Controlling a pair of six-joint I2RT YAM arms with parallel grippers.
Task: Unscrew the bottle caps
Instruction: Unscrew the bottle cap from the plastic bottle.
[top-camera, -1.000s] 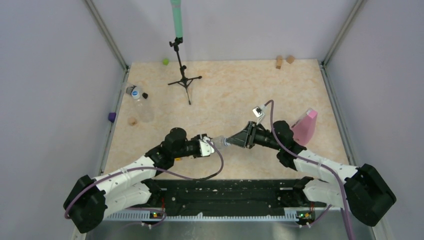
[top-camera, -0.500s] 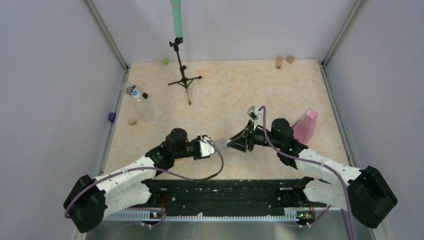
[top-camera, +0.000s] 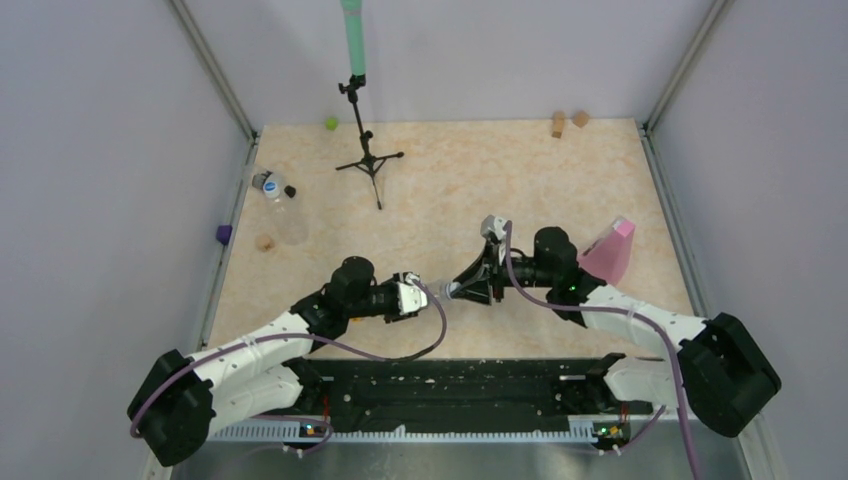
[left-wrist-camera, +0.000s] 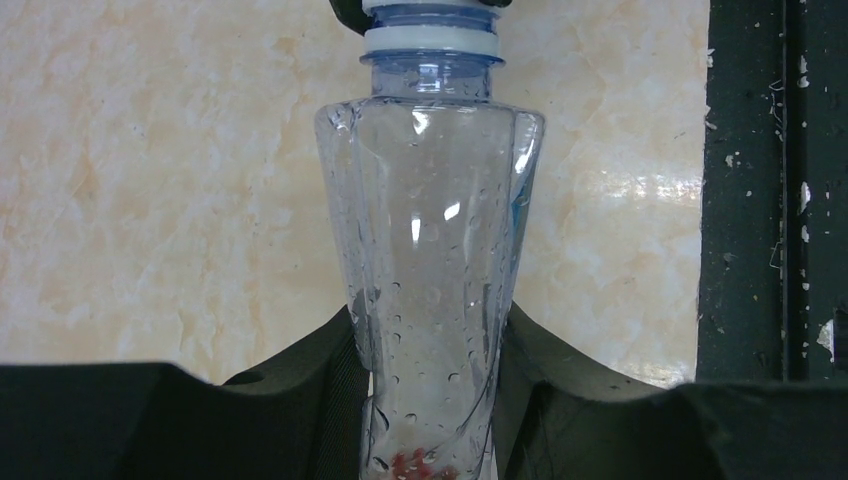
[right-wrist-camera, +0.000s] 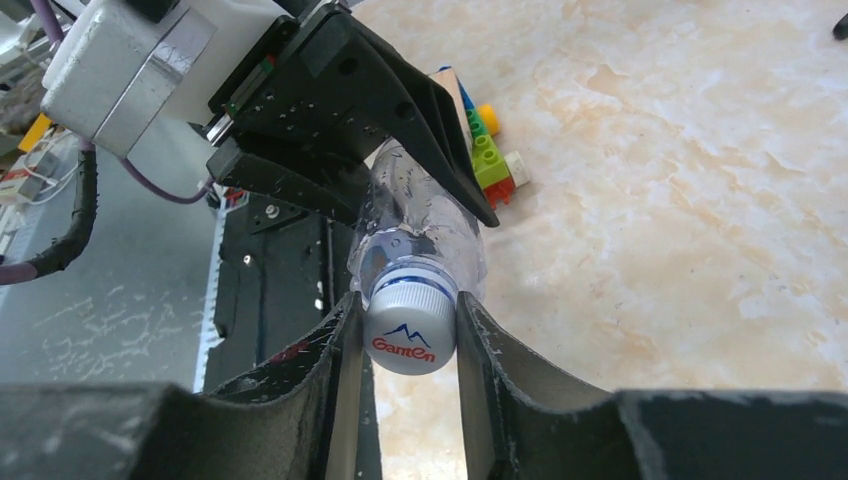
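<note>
My left gripper (top-camera: 425, 291) is shut on the body of a small clear bottle (left-wrist-camera: 430, 230), held level above the table with its neck pointing right; the bottle also shows in the top view (top-camera: 438, 288). My right gripper (top-camera: 458, 289) is shut on its white cap (right-wrist-camera: 408, 328), which bears a blue and red logo; both fingers (right-wrist-camera: 345, 350) press the cap's sides. In the left wrist view the cap (left-wrist-camera: 430, 12) sits at the top edge. A second clear bottle (top-camera: 285, 215) with a white-and-blue cap (top-camera: 268, 185) lies at the far left.
A black tripod stand (top-camera: 368, 160) with a green pole stands at the back. A pink wedge (top-camera: 607, 252) lies by my right arm. Small blocks lie at the left edge (top-camera: 223, 234), the back (top-camera: 330, 124) and back right (top-camera: 568, 122). Coloured bricks (right-wrist-camera: 485, 150) lie under my left arm.
My right wrist has rolled about the bottle's axis while shut on the cap, and its camera has swung left. The left arm and the bottle have stayed put.
</note>
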